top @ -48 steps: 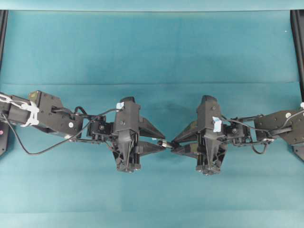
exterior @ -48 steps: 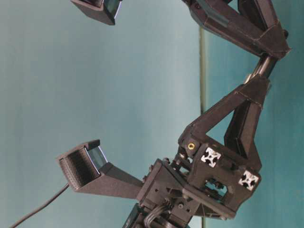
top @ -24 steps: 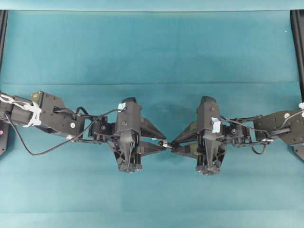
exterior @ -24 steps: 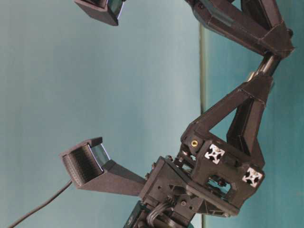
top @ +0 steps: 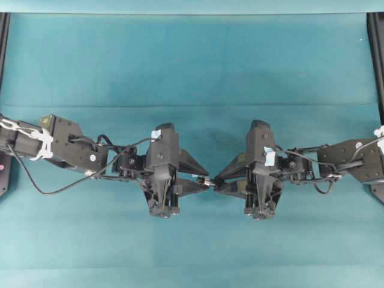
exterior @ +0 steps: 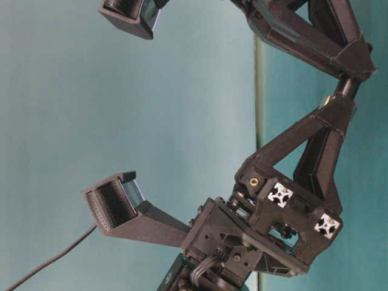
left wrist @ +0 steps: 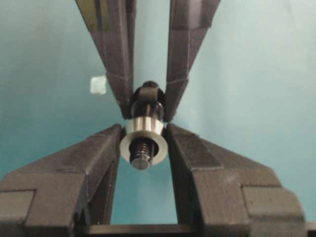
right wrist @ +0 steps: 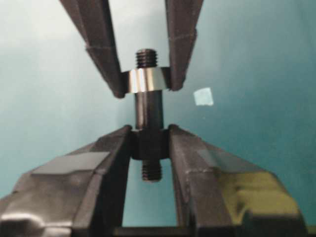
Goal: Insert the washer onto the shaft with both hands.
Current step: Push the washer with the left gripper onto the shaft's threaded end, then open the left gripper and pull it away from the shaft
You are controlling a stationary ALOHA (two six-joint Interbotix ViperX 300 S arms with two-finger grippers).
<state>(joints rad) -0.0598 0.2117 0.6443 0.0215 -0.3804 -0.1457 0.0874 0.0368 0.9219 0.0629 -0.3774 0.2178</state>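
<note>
1. Washer: small stiff metal ring, smooth-faced, likely light and slippery. It sits clamped by its rim between the fingertips of the left tool, already threaded over the shaft, whose threaded tip pokes through the hole.
2. Shaft: rigid dark rod, clamped at its collar by the right tool, both threaded ends clear of the fingers. The collar looks the surest hold; the threads would bite poorly.
3. Both tools meet tip to tip above the bench, parts between them.
4. Against the frame a second earlier: the tips sit slightly closer together, both tools otherwise near unchanged; grips look the same.
5. Judgement: seating nearly done; rim grip must stay square or the ring cocks.
</note>
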